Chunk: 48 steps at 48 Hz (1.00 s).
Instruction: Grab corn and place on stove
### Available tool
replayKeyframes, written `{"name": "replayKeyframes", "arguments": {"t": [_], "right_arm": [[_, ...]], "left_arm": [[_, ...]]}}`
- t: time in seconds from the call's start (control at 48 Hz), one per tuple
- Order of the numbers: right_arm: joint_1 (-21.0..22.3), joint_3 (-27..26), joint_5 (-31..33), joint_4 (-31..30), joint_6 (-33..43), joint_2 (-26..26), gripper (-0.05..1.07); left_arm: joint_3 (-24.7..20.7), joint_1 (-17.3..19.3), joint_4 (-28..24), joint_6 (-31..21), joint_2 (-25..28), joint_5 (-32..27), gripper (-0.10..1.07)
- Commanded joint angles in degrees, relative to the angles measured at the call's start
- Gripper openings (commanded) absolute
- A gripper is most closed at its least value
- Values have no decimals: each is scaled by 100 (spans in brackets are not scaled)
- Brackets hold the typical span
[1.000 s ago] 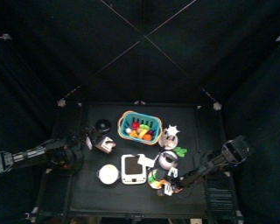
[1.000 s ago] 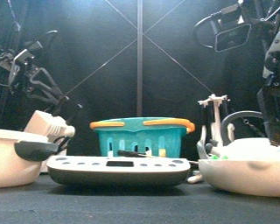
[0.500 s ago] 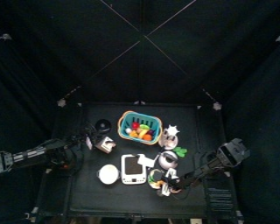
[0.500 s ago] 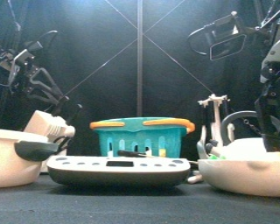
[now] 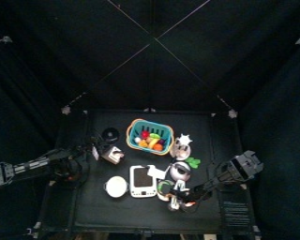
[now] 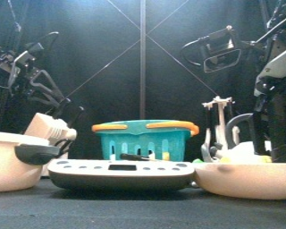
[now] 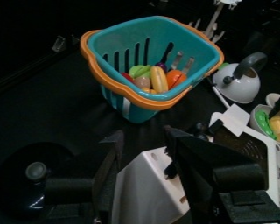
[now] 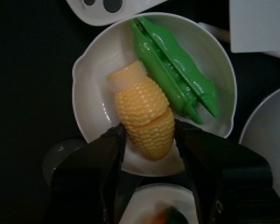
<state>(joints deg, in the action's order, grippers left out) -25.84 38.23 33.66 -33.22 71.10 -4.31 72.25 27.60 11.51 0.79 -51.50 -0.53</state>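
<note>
The yellow corn point(image 8: 145, 121) lies in a white dish point(image 8: 94, 66) beside a green pea pod point(image 8: 175, 68). My right gripper point(image 8: 152, 147) is right over the dish, its jaws open and straddling the corn's near end. I cannot tell whether they touch it. In the top view this gripper point(image 5: 183, 198) is at the table's front right, just right of the white stove point(image 5: 142, 179). The stove point(image 6: 121, 172) stands front and centre. My left gripper point(image 7: 166, 150) hangs open at the left, holding nothing.
A teal basket point(image 5: 150, 137) with toy fruits stands behind the stove. A white pot stands to the stove's left. A kettle point(image 7: 241, 79) and small utensils stand right of the basket. The white dish point(image 6: 247, 174) fills the front right.
My right arm has come down and forward over the dish, and its jaws have narrowed a little around the corn. The left arm has not moved.
</note>
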Motion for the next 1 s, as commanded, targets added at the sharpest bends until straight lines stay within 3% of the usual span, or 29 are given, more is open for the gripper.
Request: {"name": "replayKeyframes", "arguments": {"t": [0.0, 0.229, 0.354, 0.479, 0.667, 0.812, 0.896, 0.979], "right_arm": [[44, -97, 9, -44, -9, 325, 61], [97, -255, 132, -624, 0, 835, 61], [563, -703, 62, -1301, 0, 536, 61], [1072, -1362, -70, -1573, -9, 9, 61], [1318, -1934, -220, -1819, 0, -703, 61], [1380, -2206, -185, -1538, 9, -861, 61], [1424, -2487, -18, -747, 35, -888, 61], [1450, -2874, 589, 246, 9, -1020, 61]], "left_arm": [[-79, 26, -18, 9, 9, 18, 81], [-79, 26, -18, 9, 9, 18, 81], [-88, 26, -18, 9, 9, 18, 81], [-79, 26, -9, 9, 9, 18, 81], [-79, 26, -18, 9, 9, 18, 81], [-79, 18, -18, 9, 9, 9, 81], [-79, 26, -9, 0, 9, 18, 81], [-79, 26, -9, 9, 9, 18, 81]]}}
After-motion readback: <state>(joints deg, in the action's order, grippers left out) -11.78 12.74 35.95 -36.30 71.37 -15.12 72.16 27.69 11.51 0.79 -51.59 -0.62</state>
